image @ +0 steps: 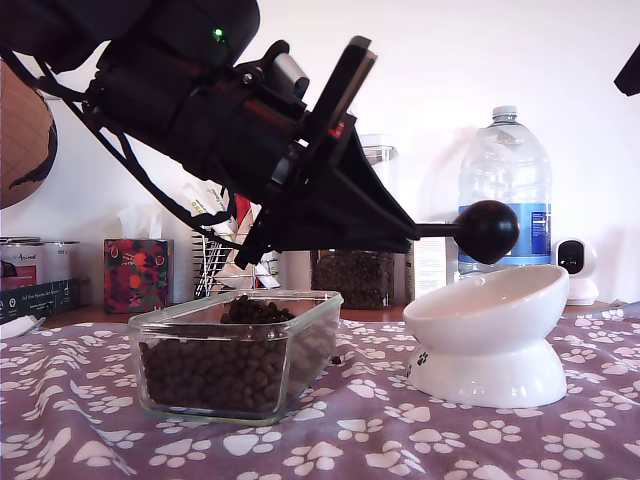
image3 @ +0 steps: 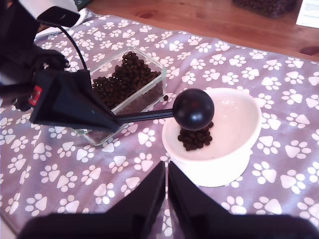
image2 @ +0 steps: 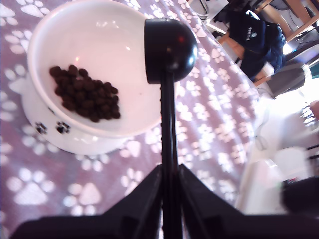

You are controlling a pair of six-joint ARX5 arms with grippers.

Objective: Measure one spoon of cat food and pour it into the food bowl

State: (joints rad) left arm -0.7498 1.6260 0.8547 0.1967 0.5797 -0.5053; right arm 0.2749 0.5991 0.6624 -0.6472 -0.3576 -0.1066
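The first gripper is clamped on the handle of the spoon. The handle runs straight out from the jaws, level, with the cup turned bottom-up above the near rim of the food bowl. The cat food lies in the bowl, below and beyond the cup. The second gripper hangs apart, jaws nearly together, holding nothing.

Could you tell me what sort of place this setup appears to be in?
Probably a home room set up as a pet-feeding corner: a paw-print tablecloth, a tissue box and a large water bottle by the wall.
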